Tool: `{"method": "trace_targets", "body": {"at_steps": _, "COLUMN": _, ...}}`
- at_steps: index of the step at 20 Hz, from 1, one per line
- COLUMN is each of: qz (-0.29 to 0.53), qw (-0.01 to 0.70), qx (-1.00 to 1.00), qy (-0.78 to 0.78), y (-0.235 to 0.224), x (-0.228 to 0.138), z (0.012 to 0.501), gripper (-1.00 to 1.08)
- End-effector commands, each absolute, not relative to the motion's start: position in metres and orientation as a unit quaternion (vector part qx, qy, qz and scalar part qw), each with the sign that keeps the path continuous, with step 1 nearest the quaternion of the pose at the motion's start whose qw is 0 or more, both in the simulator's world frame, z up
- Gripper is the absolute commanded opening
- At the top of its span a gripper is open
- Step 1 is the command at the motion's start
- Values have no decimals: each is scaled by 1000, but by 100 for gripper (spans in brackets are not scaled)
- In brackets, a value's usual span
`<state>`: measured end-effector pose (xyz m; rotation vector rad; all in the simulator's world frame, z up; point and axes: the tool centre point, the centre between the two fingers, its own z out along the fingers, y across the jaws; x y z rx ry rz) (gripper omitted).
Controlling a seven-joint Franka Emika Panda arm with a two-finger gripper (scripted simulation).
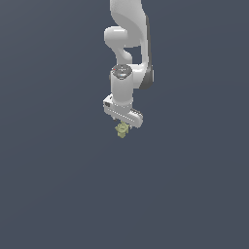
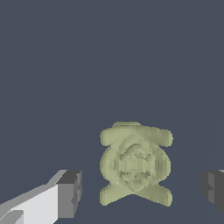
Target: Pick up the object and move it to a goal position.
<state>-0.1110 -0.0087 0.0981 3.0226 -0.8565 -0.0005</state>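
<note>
Below the white arm, near the middle of the exterior view, the gripper pointed straight down over the plain dark grey floor. Olive-green knobbly object sat right under it, at the fingertips. Wrist view: the object lay between the two dark finger pads, with a gap of bare floor on each side, so the fingers stood apart and were not touching it. Object looked lumpy, with a rounded middle and stubby arms sticking out at the corners. Couldn't tell from either view whether it rested on the floor or was slightly off it.
</note>
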Motion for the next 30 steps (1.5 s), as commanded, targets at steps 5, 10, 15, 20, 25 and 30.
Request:
{"method": "trace_targets", "body": {"at_steps": 5, "qz": 0, "qw": 0, "qx": 961, "qy": -276, "y": -8, "x": -113, "z": 96, "gripper": 100}}
{"method": "trace_targets", "body": {"at_steps": 10, "qz": 0, "qw": 0, "qx": 961, "qy": -277, "y": -8, "x": -114, "z": 83, "gripper": 100}}
{"method": "trace_targets", "body": {"at_steps": 15, "qz": 0, "qw": 0, "qx": 961, "qy": -278, "y": -8, "x": -115, "z": 60, "gripper": 100}}
{"method": "trace_targets", "body": {"at_steps": 20, "qz": 0, "qw": 0, "qx": 961, "qy": -278, "y": -8, "x": -114, "z": 48, "gripper": 100}}
{"method": "trace_targets", "body": {"at_steps": 25, "qz": 0, "qw": 0, "qx": 961, "qy": -278, "y": -8, "x": -114, "z": 47, "gripper": -100}}
{"method": "trace_targets", "body": {"at_steps": 30, "qz": 0, "qw": 0, "qx": 961, "qy": -278, "y": -8, "x": -114, "z": 47, "gripper": -100}}
